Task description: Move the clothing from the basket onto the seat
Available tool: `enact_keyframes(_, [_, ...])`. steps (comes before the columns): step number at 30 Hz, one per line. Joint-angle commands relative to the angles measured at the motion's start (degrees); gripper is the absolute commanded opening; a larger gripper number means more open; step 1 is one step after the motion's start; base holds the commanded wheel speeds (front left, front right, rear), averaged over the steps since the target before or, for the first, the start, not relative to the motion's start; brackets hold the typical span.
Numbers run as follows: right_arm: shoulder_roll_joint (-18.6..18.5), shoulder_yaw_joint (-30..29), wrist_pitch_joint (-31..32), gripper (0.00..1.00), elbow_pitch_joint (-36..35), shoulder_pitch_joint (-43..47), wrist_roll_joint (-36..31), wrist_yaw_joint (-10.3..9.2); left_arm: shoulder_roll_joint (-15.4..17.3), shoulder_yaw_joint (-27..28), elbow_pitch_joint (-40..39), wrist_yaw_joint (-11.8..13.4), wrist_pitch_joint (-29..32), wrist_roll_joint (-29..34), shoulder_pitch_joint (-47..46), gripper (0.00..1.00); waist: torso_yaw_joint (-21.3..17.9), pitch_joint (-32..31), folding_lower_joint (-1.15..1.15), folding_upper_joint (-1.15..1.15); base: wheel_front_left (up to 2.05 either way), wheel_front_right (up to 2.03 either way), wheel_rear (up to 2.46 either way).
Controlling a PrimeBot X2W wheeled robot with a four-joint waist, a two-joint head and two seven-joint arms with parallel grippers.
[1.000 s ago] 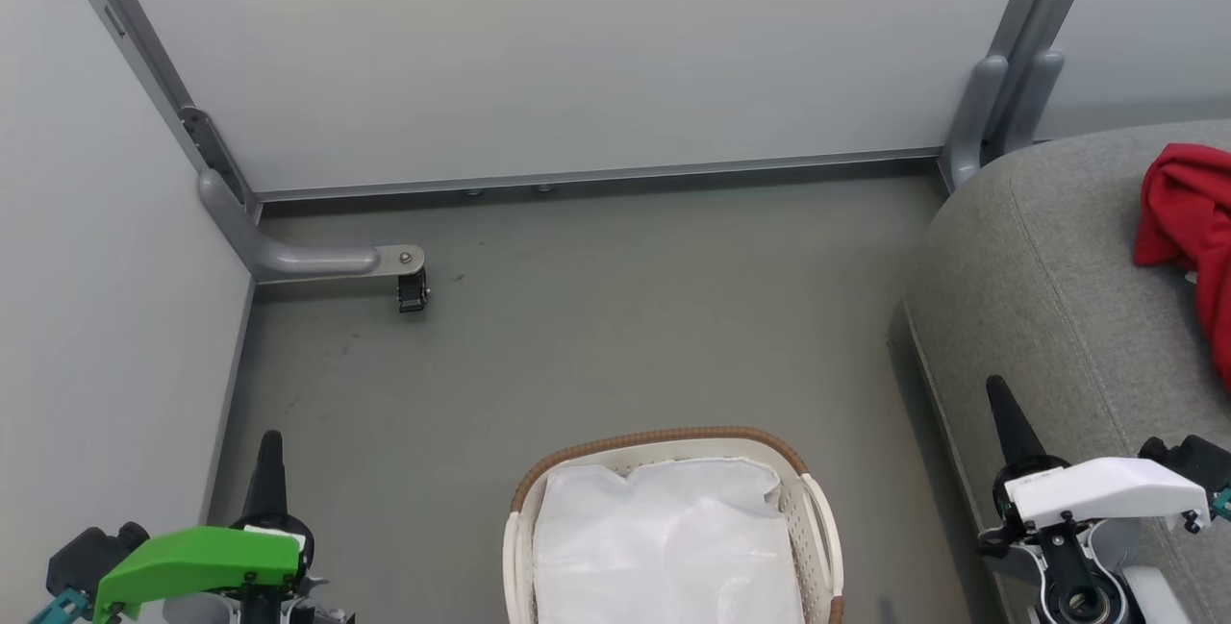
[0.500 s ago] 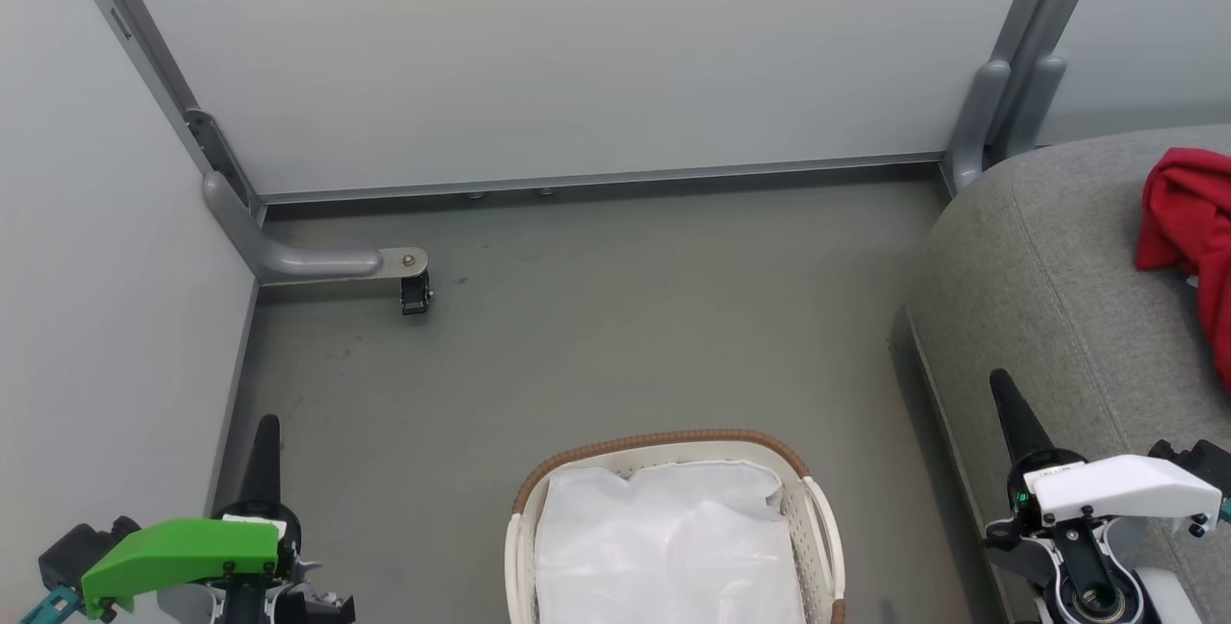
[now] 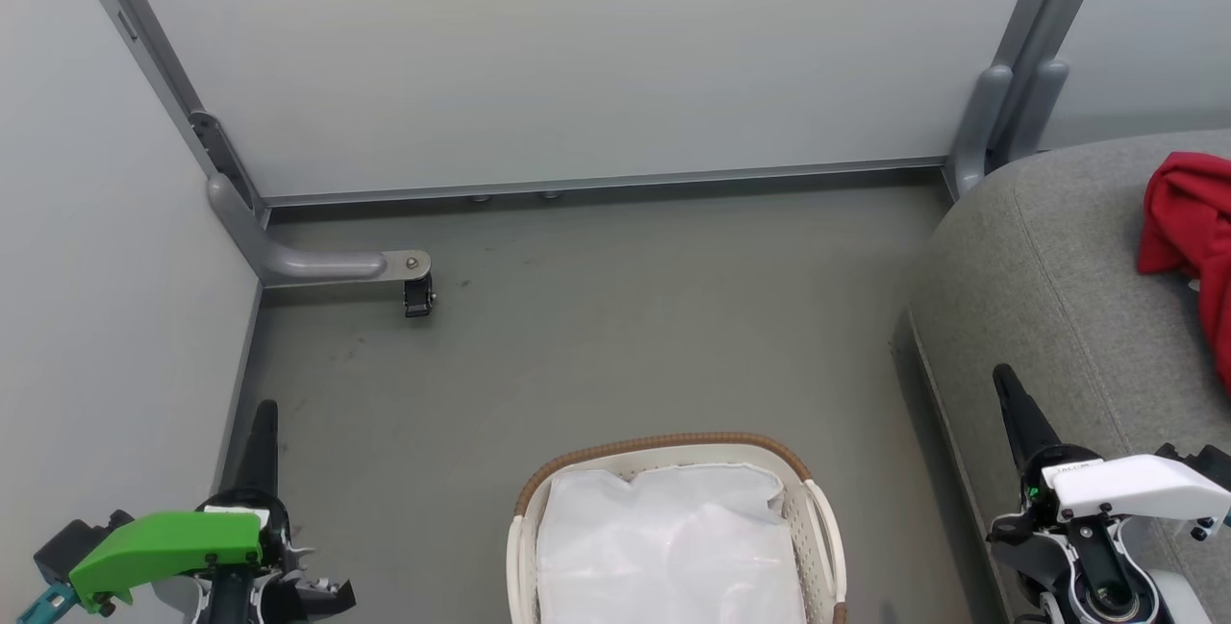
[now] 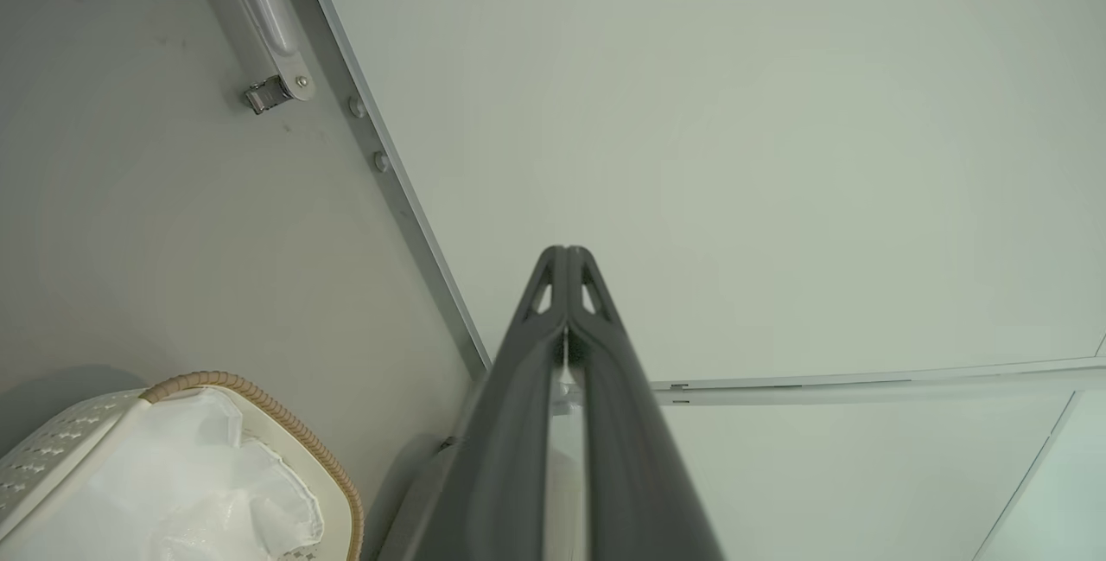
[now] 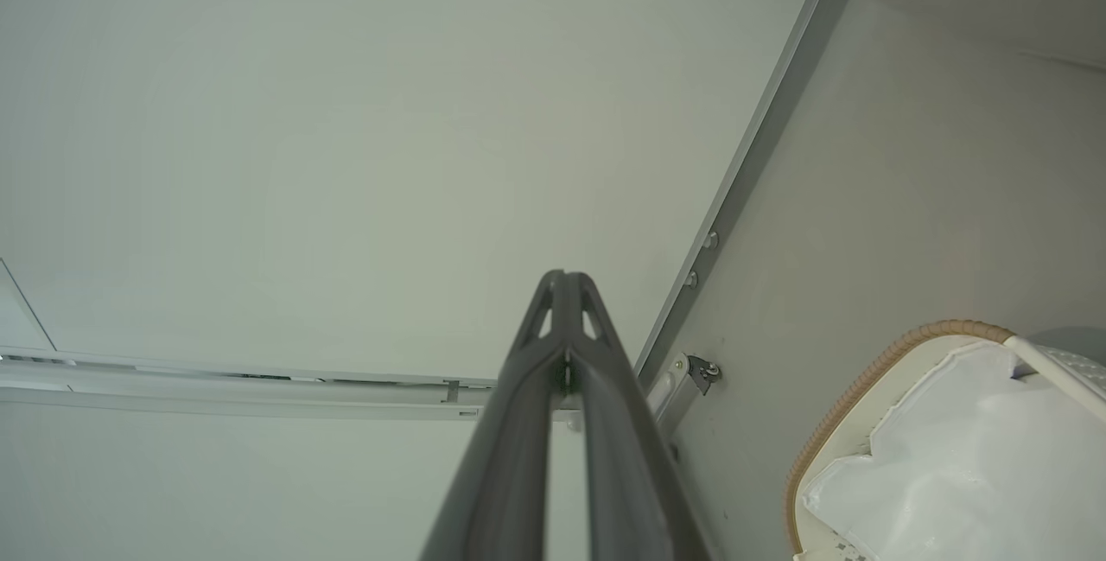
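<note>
1. Two grippers, left (image 3: 265, 410) and right (image 3: 1004, 374): fingers pressed together, holding nothing, touching nothing.
2. One basket (image 3: 664, 439) on the floor between them, white liner (image 3: 664, 547) inside.
3. One red clothing heap (image 3: 1188, 220) on the one seat (image 3: 1048, 297), beyond and right of the right gripper. Long axis runs near-to-far; frame edge cuts it, garment count unclear.

You have the basket (image 3: 664, 438) in smooth cream plastic with perforated walls and a brown woven rim. Its liner (image 3: 668, 547) is thin, crumpled white plastic film. On the right, the seat (image 3: 1048, 297) is matt grey woven cloth with stitched seams, and the clothing (image 3: 1188, 220) on it is soft matt red fabric. The floor (image 3: 615, 336) is smooth, matt grey and lightly scuffed. The wall panels (image 3: 577, 57) are smooth and pale, set in a grey metal frame (image 3: 596, 184). The left gripper (image 3: 265, 410) and right gripper (image 3: 1004, 374) each have 2 matt dark fingers.
</note>
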Motion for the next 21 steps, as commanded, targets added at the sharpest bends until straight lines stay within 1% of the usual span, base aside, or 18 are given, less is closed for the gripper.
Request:
enact_keyframes(1, [-0.36, -0.27, 0.39, 0.0, -0.66, 0.5, 1.3, -0.05, 0.37, 0.34, -0.56, -0.25, 0.32, -1.25, -1.0, 0.0, 0.02, -0.03, 0.0, 0.14, 0.0, 0.0, 0.0])
enact_keyframes(21, [-0.41, -0.91, 2.56, 0.0, -2.17, 1.01, 9.64, -0.06, 0.39, 0.93, -1.94, -0.54, 2.54, -9.35, -1.4, 0.0, 0.34, -0.5, 0.0, 0.17, 0.0, 0.0, 0.0])
